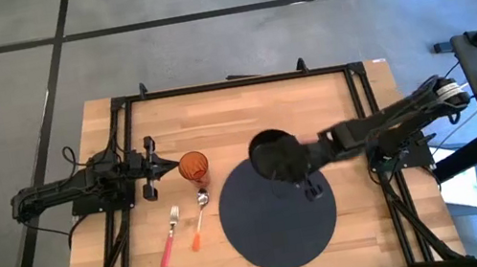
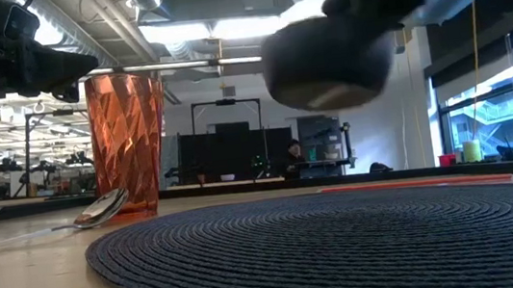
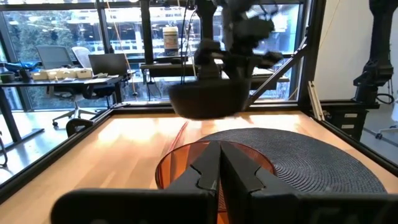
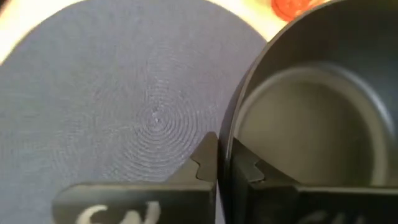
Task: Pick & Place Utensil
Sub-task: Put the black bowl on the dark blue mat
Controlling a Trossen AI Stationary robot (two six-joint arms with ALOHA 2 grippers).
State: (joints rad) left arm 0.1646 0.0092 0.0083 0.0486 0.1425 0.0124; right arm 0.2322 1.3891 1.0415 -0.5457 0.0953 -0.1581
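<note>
The wooden desk has boards bare but for a thin red-orange stick behind the right pincer and to its far side, framed by black rails at the edges. Beneath that pincer lies a round dark woven placemat, most of it uncovered toward the front edge. The right pincer is pinched on the rim of a black bowl, held in the air above the mat's rear edge, mouth upward; the low view shows clear space between bowl and mat.

The left pincer is pressed together, empty, its tips just beside an orange faceted tumbler standing upright between the two pincers.

In front of the left pincer, near the tumbler, lie a spoon with an orange handle and a fork with a pink handle. Both lie side by side, apart from the mat, long axes running front to back, heads toward the tumbler, handles toward the desk's front edge.
</note>
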